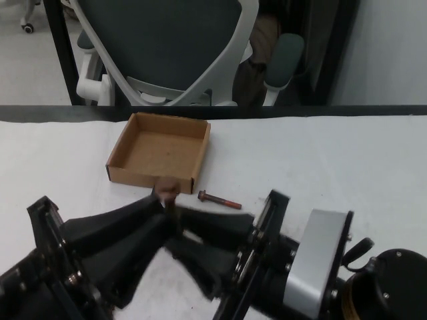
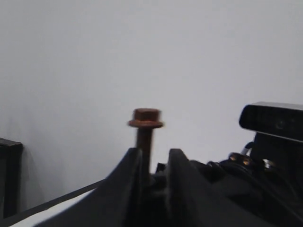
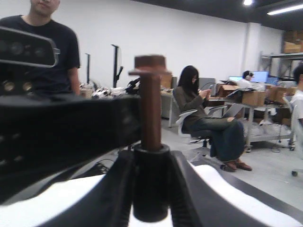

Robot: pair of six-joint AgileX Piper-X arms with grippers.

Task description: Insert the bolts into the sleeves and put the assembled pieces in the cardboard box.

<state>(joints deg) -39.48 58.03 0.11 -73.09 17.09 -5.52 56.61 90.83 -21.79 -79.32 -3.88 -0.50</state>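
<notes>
Loose bolt point(image 1: 219, 199) on bench point(image 1: 320, 160) just R of cardboard box point(image 1: 133, 175) near corner.

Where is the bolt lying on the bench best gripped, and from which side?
Probably mid-shank on the bolt, from above, fingers across its length: it lies flat on the bench, its head end near the cardboard box.

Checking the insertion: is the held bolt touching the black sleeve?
Touching. The right wrist view shows the bolt sunk shank-first into the black sleeve.

The bolt point(image 3: 150, 101) is rust-brown, the sleeve point(image 3: 150, 189) black, the cardboard box point(image 1: 150, 176) plain tan, and the bench point(image 1: 347, 160) white.
</notes>
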